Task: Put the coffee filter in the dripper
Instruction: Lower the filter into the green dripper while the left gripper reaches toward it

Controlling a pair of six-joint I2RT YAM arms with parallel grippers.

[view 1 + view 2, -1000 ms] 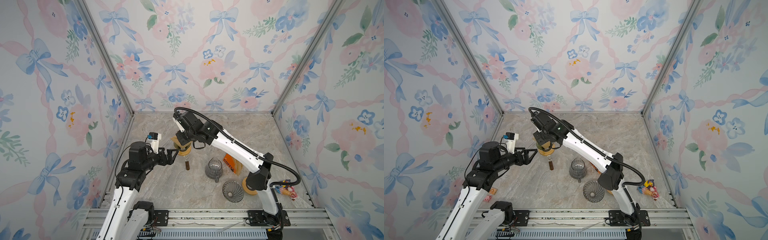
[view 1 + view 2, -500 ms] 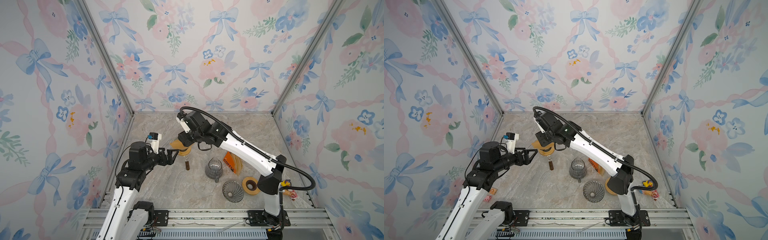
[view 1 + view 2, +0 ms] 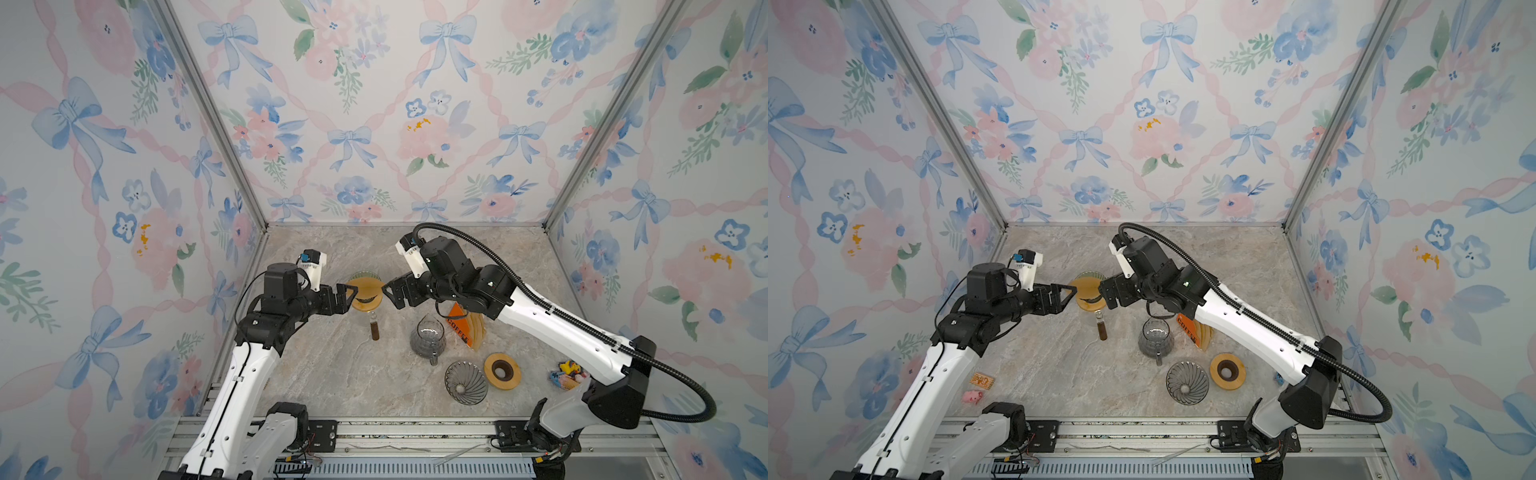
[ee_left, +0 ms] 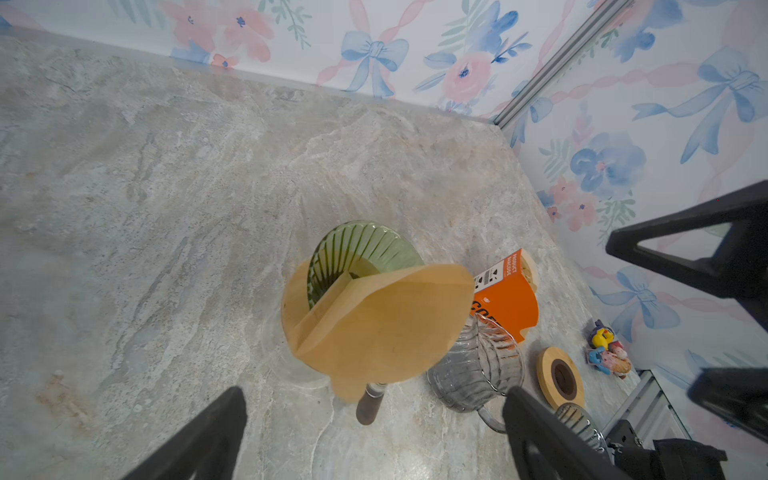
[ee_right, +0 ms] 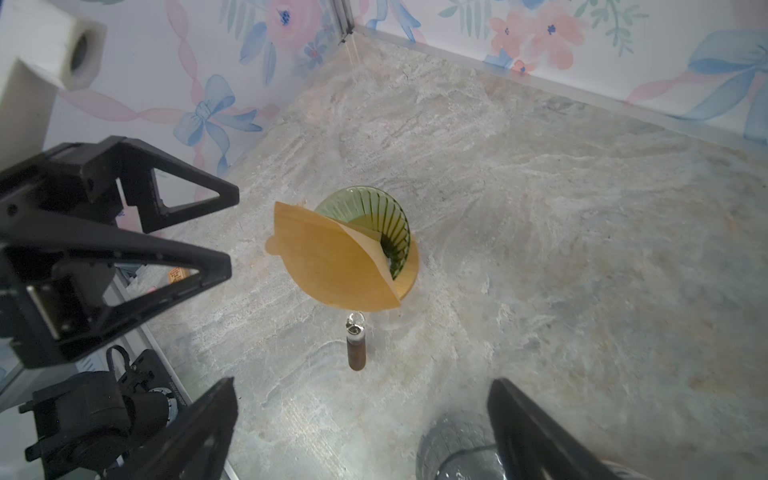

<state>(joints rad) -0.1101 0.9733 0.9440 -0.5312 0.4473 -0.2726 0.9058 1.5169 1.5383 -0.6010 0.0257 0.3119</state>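
The coffee filter leans, folded, in the dripper. Your left gripper and right gripper both stand apart, empty. Next you must seat it gently.

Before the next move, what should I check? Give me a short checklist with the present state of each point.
1. The right gripper is open and off the coffee filter: ok.
2. The left gripper is open, apart from the filter: ok.
3. The green dripper stands upright on the table: ok.
4. Filter opened into a cone: not ok, it is folded nearly flat.
5. Filter seated inside the dripper: not ok, it leans across the rim, mostly outside.
6. Filter tip reaches the bottom: cannot tell.
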